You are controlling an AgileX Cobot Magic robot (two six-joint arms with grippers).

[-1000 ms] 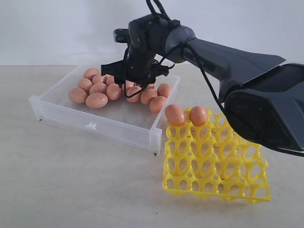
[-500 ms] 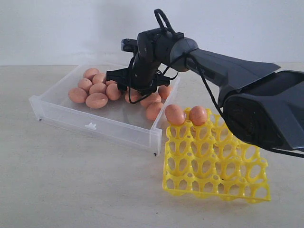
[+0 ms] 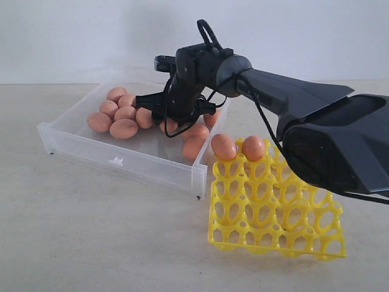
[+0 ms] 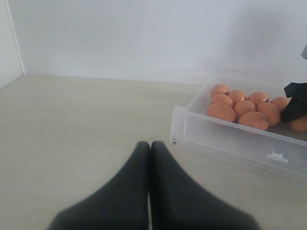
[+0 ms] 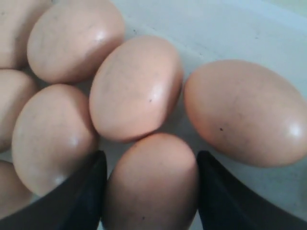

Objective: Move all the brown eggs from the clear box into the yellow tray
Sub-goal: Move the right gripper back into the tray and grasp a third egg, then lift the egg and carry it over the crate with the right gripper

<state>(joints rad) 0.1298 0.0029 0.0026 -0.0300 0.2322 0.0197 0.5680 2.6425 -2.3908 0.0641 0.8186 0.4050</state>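
Observation:
Several brown eggs lie bunched in the clear box at the back left. Two more brown eggs sit in the far row of the yellow tray, right of the box. My right gripper is down among the eggs at the box's right end. In the right wrist view its gripper has both fingers pressed along the sides of one egg, which rests on the box floor. My left gripper is shut and empty, well above the table, short of the box.
Neighbouring eggs crowd close against the gripped one on the far side and to one side. The tray's other cells are unfilled. Bare table lies in front of the box and left of the tray.
My right gripper has come down and slightly right into the eggs, and its jaws have narrowed onto one egg. Nearby eggs shifted a little. The left arm is still.

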